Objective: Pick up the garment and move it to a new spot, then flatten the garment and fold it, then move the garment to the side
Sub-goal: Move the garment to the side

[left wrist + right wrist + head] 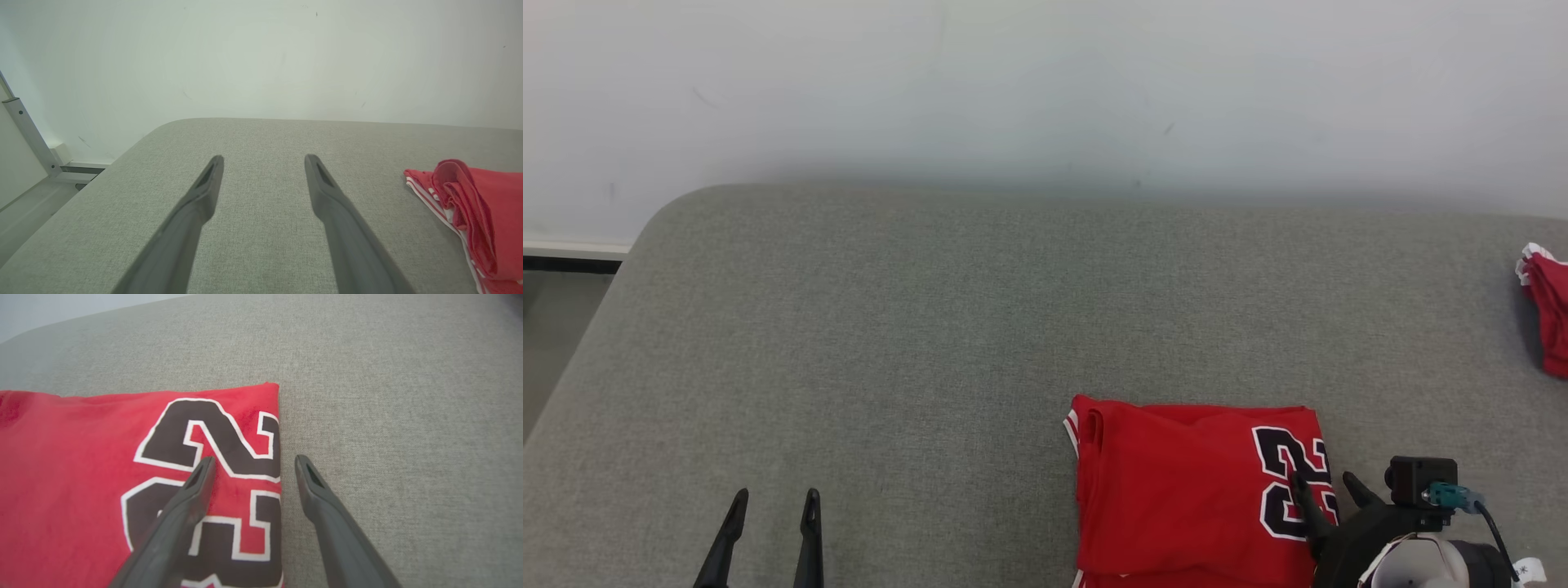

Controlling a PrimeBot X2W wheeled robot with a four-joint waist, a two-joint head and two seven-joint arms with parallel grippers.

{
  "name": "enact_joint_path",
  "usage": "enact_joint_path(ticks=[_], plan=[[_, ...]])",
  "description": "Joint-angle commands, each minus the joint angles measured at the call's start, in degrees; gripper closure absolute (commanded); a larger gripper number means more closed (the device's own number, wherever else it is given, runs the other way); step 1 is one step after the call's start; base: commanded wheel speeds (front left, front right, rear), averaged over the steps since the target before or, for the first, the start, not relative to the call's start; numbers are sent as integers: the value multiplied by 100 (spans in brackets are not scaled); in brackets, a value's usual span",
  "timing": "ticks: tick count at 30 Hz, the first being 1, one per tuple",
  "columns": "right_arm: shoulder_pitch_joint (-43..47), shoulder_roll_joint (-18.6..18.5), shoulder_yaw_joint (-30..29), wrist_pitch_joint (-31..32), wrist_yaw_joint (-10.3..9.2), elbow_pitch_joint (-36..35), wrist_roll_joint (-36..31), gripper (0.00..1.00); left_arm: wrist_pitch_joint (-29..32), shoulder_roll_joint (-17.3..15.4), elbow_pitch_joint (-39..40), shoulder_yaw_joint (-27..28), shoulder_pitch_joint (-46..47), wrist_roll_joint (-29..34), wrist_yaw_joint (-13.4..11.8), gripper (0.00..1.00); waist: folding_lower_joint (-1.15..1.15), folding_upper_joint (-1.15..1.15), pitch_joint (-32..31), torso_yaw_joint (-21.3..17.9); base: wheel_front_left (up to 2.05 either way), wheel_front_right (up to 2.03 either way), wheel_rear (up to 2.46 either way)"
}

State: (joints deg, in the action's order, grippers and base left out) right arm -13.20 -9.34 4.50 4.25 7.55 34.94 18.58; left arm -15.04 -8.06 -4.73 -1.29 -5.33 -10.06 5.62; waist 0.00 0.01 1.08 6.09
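The left end effector [775,496] is formed of two long, dark, tapering fingers [184,228], each marked near its tip by a narrow slotted recess. The right end effector [1321,482] is built alike, its fingers rooted in a black body [1356,539]. Behind this a small black box-shaped module [1421,480] is mounted, to which a teal connector [1450,494] and a dark cable [1496,531] are attached. A pale grey rounded housing [1421,563] and a white tag [1531,569] are seen beside them.

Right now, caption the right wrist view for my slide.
Open right end effector straddles the numbered edge of a folded red jersey on a grey cushion.
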Motion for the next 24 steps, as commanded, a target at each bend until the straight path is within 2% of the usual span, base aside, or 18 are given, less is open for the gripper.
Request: enact_joint_path(ticks=[1, 9, 10, 11, 12, 17, 24], plan=[[-64, -3, 12, -55, -17, 117, 37, 0, -16, 10, -18, -12, 67, 32, 19, 0, 0, -1, 21, 29, 0, 0, 0], [-211, 40, 292, -181, -17, 974, 145, 0, -17, 24, -22, 10, 74, 26, 19, 0, 0, -1, 55, 84, 0, 0, 0], [-221, 61, 366, -160, -16, 1037, 186, 17, -16, 26, -14, 22, 67, 20, 18, 0, 0, -1, 66, 79, 0, 0, 0], [-233, 76, 438, -157, -13, 1085, 212, 63, -17, 29, -9, 33, 63, 16, 17, 0, 0, -1, 75, 74, 0, 0, 0], [-254, 80, 497, -170, -8, 1116, 263, 100, -17, 35, -2, 41, 63, 17, 13, 0, 0, -1, 86, 67, 0, 0, 0], [-555, -11, 744, -252, -10, 1189, 422, 100, -17, 63, 6, 58, 137, 27, 3, 0, 0, -1, 188, 35, 0, 0, 0], [-1432, -278, 965, -325, -10, 1121, 529, 100, -16, 41, 43, 74, 301, 51, 20, 0, 0, -1, 578, -117, 0, 0, 0]])
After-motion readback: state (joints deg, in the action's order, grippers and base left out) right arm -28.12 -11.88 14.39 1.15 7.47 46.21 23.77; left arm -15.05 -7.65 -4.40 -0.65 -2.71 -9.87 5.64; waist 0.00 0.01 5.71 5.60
